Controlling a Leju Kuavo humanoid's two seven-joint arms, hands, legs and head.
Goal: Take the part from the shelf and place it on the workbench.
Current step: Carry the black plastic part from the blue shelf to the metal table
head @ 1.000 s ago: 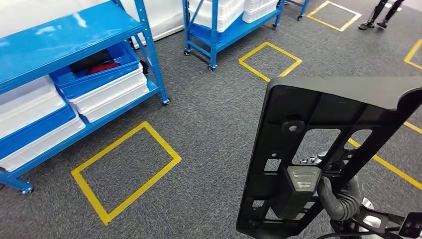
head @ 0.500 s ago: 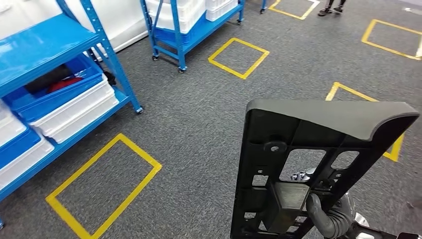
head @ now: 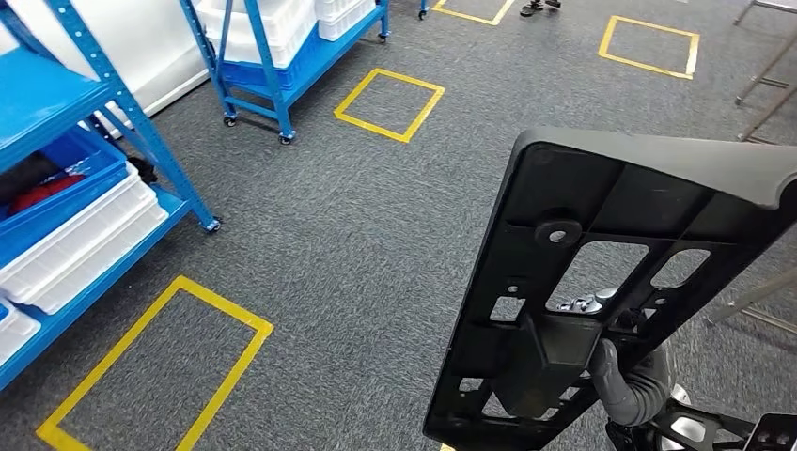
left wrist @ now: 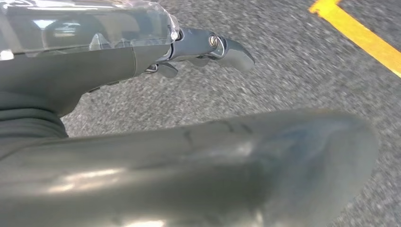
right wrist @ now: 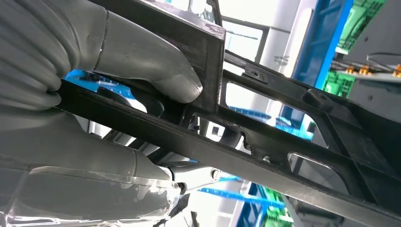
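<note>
Overhead, one black part gripped upright by the right hand; left hand empty, fingers apart.

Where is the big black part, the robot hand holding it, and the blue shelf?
black part (head: 601, 197), head view, on its upper ribbed panel
right robot hand (head: 632, 385), head view, on the grey thumb under the part
blue shelf (head: 122, 113), head view, on its front post
</note>
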